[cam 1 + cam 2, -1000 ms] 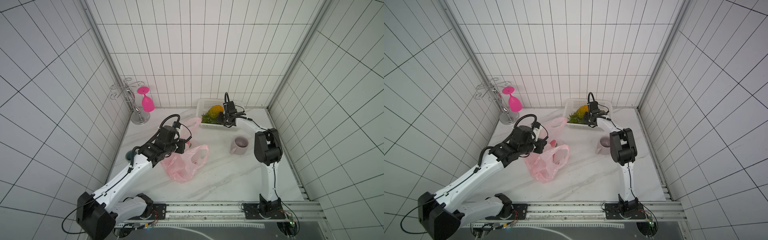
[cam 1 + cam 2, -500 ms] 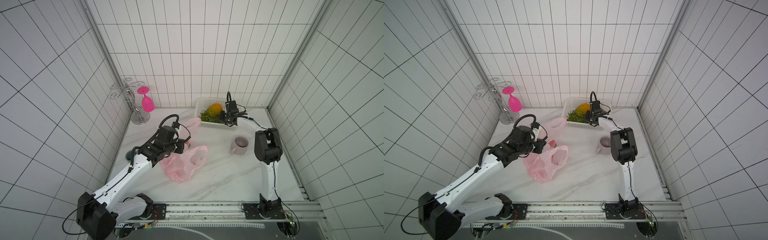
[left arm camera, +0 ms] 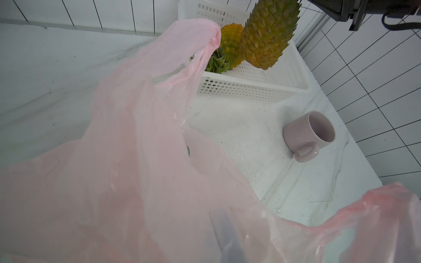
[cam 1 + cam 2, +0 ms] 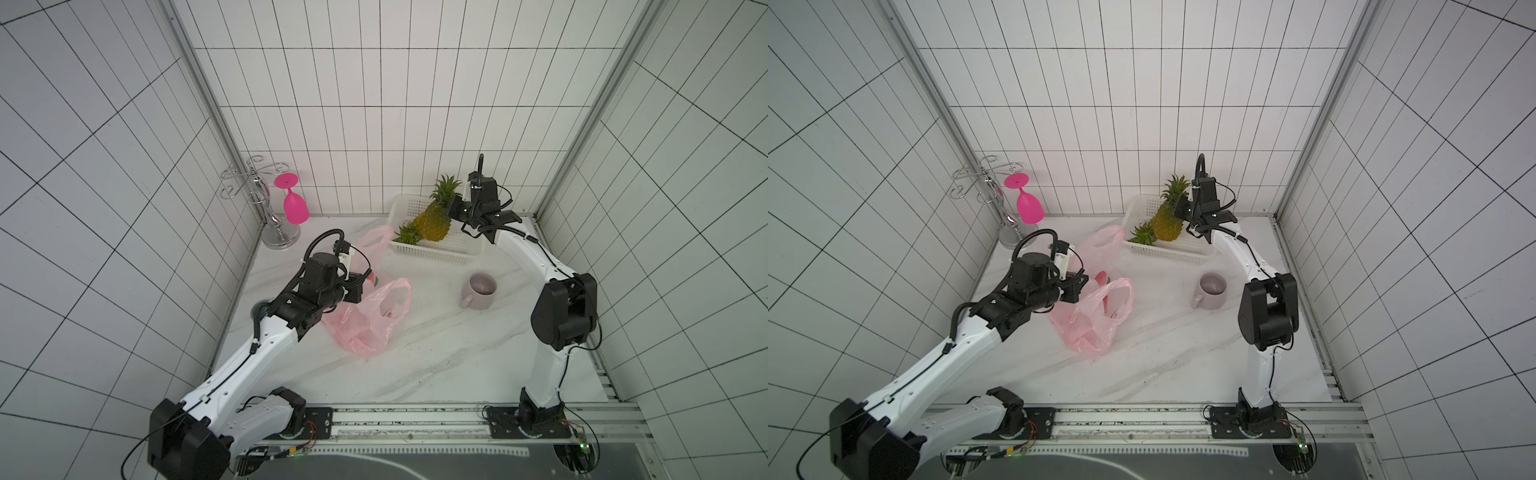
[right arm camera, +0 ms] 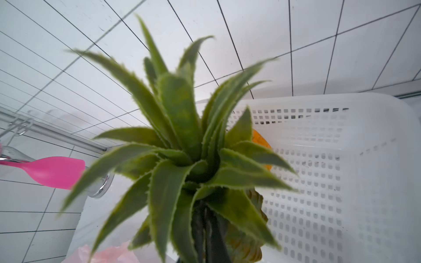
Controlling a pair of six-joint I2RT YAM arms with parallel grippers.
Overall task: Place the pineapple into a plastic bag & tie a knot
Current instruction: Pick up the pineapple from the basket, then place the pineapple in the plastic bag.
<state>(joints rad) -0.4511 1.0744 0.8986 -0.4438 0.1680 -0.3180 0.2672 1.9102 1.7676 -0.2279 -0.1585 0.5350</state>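
within right pincer (image 4: 451,206), pineapple (image 4: 435,224) crown

The plastic bag (image 4: 365,324) was a translucent pale pink with a red print. The upright pineapple (image 4: 434,222) had yellow-brown skin in a diamond scale pattern and a green crown. The basket (image 4: 440,254) was white, pierced by a grid of small holes. The mug (image 4: 478,291) was pale mauve and finely ribbed. The goblet (image 4: 296,208) was hot pink and its rack (image 4: 282,239) was chrome. The table (image 4: 436,357) was white marble with grey veins. The walls (image 4: 374,124) were white tile with dark lines. My left arm (image 4: 249,357) and right arm (image 4: 528,257) were white with black joints.
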